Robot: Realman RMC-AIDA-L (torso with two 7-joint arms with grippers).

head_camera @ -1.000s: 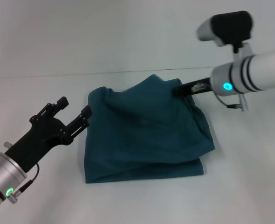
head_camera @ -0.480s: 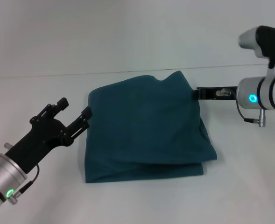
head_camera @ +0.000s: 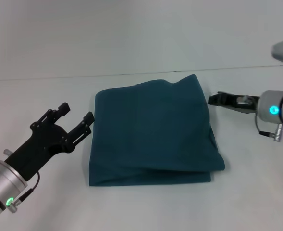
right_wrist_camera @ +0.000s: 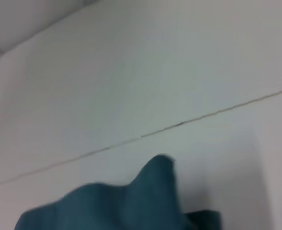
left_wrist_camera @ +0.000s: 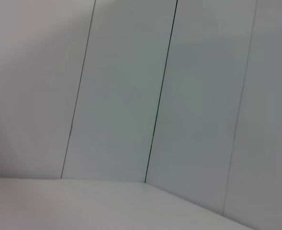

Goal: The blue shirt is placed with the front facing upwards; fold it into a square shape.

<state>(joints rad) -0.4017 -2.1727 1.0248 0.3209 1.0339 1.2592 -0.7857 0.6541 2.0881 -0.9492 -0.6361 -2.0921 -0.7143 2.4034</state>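
The blue shirt [head_camera: 153, 130] lies mid-table, folded into a rough square with its plain teal side up. Its top layer sags over the lower one along the near edge. In the head view my right gripper [head_camera: 212, 99] sits just right of the shirt's far right corner, with a small gap between them. That raised corner of the shirt [right_wrist_camera: 148, 199] also shows in the right wrist view. My left gripper [head_camera: 77, 113] hovers open beside the shirt's left edge, holding nothing. The left wrist view shows no shirt.
The white table [head_camera: 146, 211] spreads all around the shirt, and a thin seam [head_camera: 59, 77] crosses it behind. In the left wrist view there are only grey wall panels [left_wrist_camera: 198, 96] and a strip of table.
My right gripper swept right, pulling the raised top layer flat across the shirt, and now stands off the corner it held. The left arm shifted only slightly.
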